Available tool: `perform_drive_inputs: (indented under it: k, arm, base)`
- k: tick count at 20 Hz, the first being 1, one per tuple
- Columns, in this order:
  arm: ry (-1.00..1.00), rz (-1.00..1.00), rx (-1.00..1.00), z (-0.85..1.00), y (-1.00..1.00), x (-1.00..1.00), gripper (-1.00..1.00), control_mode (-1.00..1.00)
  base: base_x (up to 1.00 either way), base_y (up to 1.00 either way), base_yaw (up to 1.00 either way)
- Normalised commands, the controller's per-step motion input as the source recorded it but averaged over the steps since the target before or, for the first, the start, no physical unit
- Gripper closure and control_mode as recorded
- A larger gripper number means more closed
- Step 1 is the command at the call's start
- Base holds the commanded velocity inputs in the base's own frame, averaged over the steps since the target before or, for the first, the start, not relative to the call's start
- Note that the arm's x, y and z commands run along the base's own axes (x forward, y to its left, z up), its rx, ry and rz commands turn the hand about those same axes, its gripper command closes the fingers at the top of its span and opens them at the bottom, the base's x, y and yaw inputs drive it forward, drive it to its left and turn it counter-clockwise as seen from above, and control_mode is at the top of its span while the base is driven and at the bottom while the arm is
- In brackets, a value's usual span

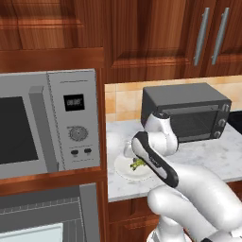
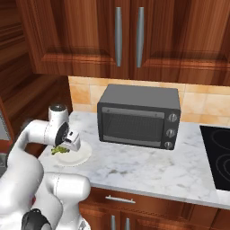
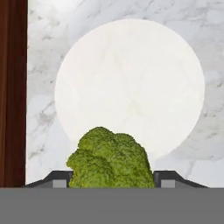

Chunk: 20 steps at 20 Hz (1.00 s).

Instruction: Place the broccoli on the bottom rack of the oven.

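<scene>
The broccoli [image 3: 111, 159], a green floret, sits between my two dark fingertips [image 3: 57, 179], and my gripper [image 3: 111, 180] is shut on it. Below it lies the round white plate [image 3: 131, 78] on the marble counter. From the left base the broccoli [image 1: 138, 164] peeks out beside my forearm, just over the plate [image 1: 124, 168]. The right base view shows the broccoli [image 2: 58, 150] under my hand, low over the plate [image 2: 81, 157]. The oven [image 1: 89, 210], with its steel frame and ribbed grey interior, is at the lower left, below the counter's level.
A steel microwave [image 1: 52, 123] with display and dial stands above the oven. A black toaster oven [image 2: 139, 117] stands at the back of the counter [image 2: 148, 168]. A black cooktop [image 2: 218, 155] lies at the right. Wooden cabinets hang overhead.
</scene>
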Motion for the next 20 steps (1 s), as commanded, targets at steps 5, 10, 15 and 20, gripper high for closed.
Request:
perform_drive_inputs:
  k: [5, 10, 15, 20]
  arm:
    - [-0.08, 0.0, 0.09, 0.46, 0.03, -0.99, 1.0, -1.0]
    - [0.0, 0.0, 0.01, 0.38, 0.35, -1.0, 1.0, -1.0]
    - [-0.03, 0.0, 0.0, 0.01, 0.88, -0.94, 1.0, -1.0]
    - [-0.03, 0.01, -0.06, -0.39, 1.0, -0.81, 1.0, -1.0]
  base:
    - [0.0, 0.0, 0.0]
    - [0.0, 0.0, 0.0]
    - [0.0, 0.0, 0.0]
    - [0.0, 0.0, 0.0]
